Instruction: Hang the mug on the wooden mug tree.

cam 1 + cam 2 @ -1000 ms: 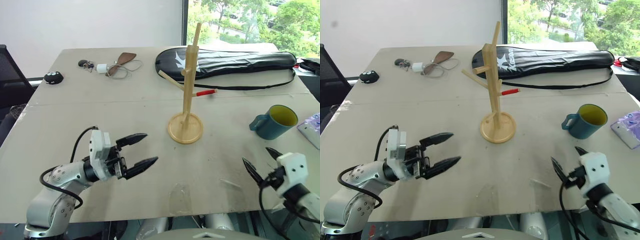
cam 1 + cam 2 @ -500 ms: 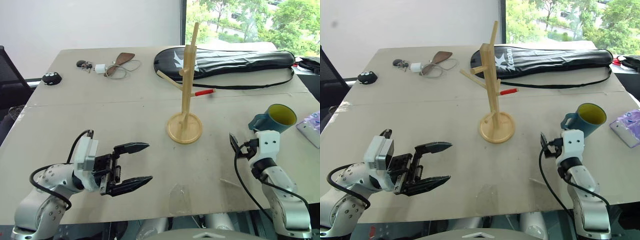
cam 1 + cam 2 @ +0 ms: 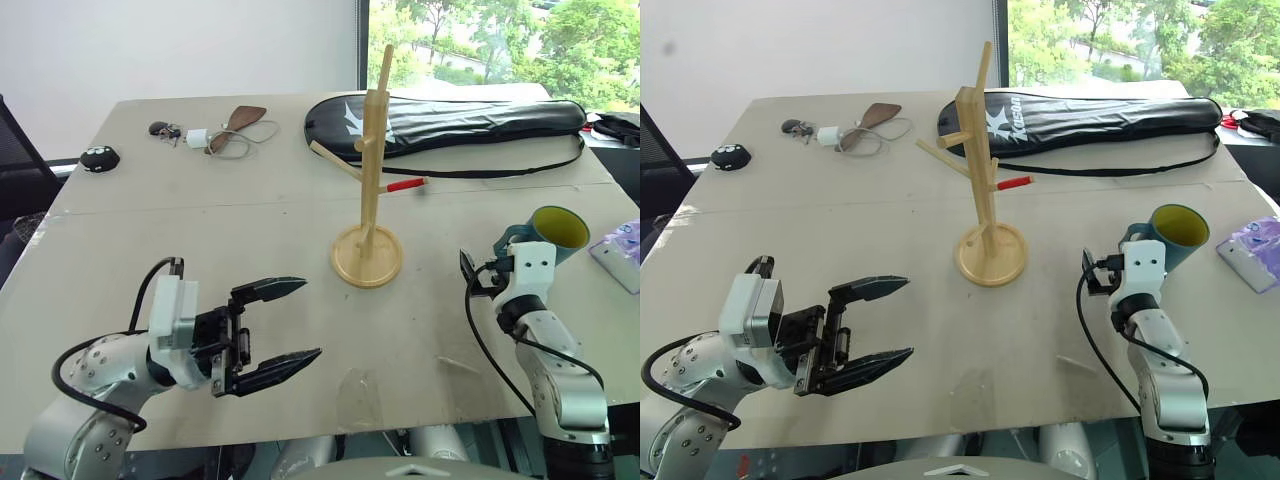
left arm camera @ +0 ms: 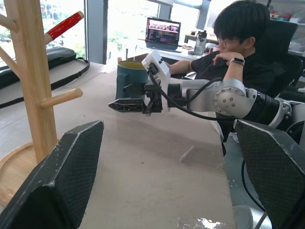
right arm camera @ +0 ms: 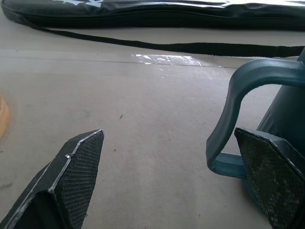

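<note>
Teal mug [image 3: 547,232] stands upright on the bench [image 3: 250,240] near its right edge, handle toward the wooden mug tree [image 3: 370,190], well apart at mid-bench. Right end effector [image 5: 162,176] sits at the handle, fingers spread wide around it, not gripping. Left end effector [image 3: 275,325] hovers wide open, holding nothing.

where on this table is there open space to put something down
Bare tabletop lies between the mug tree and the left end effector, and between the tree and the mug. The far edge is crowded: a black bag, keys and a cable.
</note>
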{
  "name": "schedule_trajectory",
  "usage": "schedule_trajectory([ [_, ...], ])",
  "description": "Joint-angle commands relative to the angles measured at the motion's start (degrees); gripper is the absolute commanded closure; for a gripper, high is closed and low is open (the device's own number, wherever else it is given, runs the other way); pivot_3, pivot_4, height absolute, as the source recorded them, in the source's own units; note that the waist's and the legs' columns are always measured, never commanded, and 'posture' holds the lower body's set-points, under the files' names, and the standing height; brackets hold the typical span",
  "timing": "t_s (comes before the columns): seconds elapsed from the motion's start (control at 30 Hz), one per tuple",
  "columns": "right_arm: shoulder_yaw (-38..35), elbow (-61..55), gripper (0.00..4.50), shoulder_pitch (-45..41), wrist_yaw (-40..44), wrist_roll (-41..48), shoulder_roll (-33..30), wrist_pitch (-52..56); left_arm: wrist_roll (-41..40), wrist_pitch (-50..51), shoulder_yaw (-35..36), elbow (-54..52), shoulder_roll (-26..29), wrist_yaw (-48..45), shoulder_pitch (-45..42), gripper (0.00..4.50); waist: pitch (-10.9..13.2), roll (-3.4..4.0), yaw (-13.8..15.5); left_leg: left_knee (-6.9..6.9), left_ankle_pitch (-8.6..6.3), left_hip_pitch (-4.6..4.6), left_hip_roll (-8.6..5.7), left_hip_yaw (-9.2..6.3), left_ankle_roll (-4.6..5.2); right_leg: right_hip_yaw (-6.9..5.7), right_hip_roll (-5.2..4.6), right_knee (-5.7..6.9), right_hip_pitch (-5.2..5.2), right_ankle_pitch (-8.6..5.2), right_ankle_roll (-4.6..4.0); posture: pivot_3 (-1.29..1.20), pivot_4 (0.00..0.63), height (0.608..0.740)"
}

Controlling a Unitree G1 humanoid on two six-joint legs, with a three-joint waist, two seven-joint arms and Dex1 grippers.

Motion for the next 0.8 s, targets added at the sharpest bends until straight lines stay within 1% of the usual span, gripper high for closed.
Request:
schedule_trajectory([
  [0.03,-1.6,0.7,1.26,-1.7,-1.0,-0.7,-0.7,-0.7,-1.5,0.1,1.0,-2.5,0.7,1.2,0.2,0.0,0.0,0.0,0.0,0.0,0.0,0.0,0.0,0.0,0.0,0.0,0.0,0.0,0.0,0.0,0.0,0.0,0.15,0.74],
  [0.13,-1.8,2.7,2.9,-2.7,-0.7,-0.7,-1.0,-1.3,-1.6,0.1,1.4,-2.9,0.9,1.6,0.5,0.0,0.0,0.01,0.0,-0.01,0.0,0.0,0.0,0.0,0.0,-0.01,0.0,0.0,0.0,0.0,0.0,0.0,0.15,0.74],
  [0.17,-2.0,3.5,3.21,-3.2,-0.5,-0.8,-1.2,-1.8,-1.7,0.2,1.5,-3.1,0.9,1.8,0.7,0.0,0.0,0.01,0.0,-0.01,0.0,0.0,0.0,0.0,0.0,-0.01,0.0,0.0,0.0,0.0,0.0,0.0,0.15,0.74],
  [0.2,-2.2,4.3,3.77,-3.6,-0.5,-1.0,-1.4,-2.3,-1.9,0.2,1.7,-3.3,1.0,1.9,1.0,0.0,0.0,0.01,0.0,-0.01,0.0,0.0,0.0,0.01,0.0,0.0,0.01,0.0,0.0,0.0,0.0,0.0,0.15,0.74],
  [0.27,-2.6,4.9,4.46,-3.9,-0.1,-0.9,-2.0,-2.8,-2.1,0.1,2.0,-3.8,1.1,2.3,1.4,0.0,0.0,0.02,-0.1,-0.01,0.0,0.0,0.0,0.02,0.0,0.01,0.01,0.0,0.0,0.0,0.0,0.0,0.15,0.74],
  [0.37,-3.7,3.7,4.46,-3.2,1.4,0.3,-3.4,-2.8,-2.1,-0.1,2.2,-4.3,1.0,2.9,2.0,0.0,0.0,0.02,0.0,-0.02,0.0,-0.02,0.0,0.02,0.0,0.01,0.0,-0.01,0.0,0.0,0.0,0.0,0.15,0.74],
  [0.47,-4.8,1.9,4.46,-2.4,5.1,3.0,-5.1,-3.7,-2.0,-0.1,2.0,-4.7,0.7,3.8,2.3,0.0,0.0,0.03,0.0,-0.03,0.0,-0.03,0.0,0.02,0.0,0.01,0.0,-0.02,0.0,0.0,0.0,0.0,0.15,0.74],
  [0.53,-6.3,-1.9,4.46,-1.9,12.1,8.2,-9.1,-2.9,-2.2,-0.6,1.7,-4.7,-0.4,5.1,2.4,0.0,0.1,0.1,0.0,-0.02,0.0,-0.04,0.0,0.02,0.0,0.03,0.0,-0.02,0.01,0.0,0.0,0.0,0.15,0.74],
  [0.6,-8.0,-6.2,4.46,-1.9,18.1,14.8,-13.5,0.3,-1.7,-1.8,1.5,-4.5,-2.2,6.5,2.2,0.0,0.2,0.27,0.0,-0.01,0.0,-0.06,-0.01,0.04,0.01,0.07,-0.02,-0.05,0.01,0.0,0.0,0.0,0.15,0.74],
  [0.67,-8.8,-8.6,4.46,-2.4,21.4,18.6,-17.2,2.8,-1.5,-3.0,1.6,-4.1,-4.2,7.8,2.1,0.0,0.2,0.22,-0.1,-0.01,0.0,-0.07,0.0,0.02,0.01,0.11,-0.01,-0.09,0.02,0.0,0.01,0.0,0.15,0.74],
  [0.8,-8.3,-11.7,4.46,-7.8,25.9,25.8,-24.8,10.4,-1.8,-6.3,3.0,-3.2,-8.7,9.4,3.5,0.0,0.2,0.2,-0.1,-0.03,0.0,-0.07,0.08,0.0,0.01,0.18,0.02,-0.1,0.04,0.0,0.0,0.0,0.15,0.74],
])
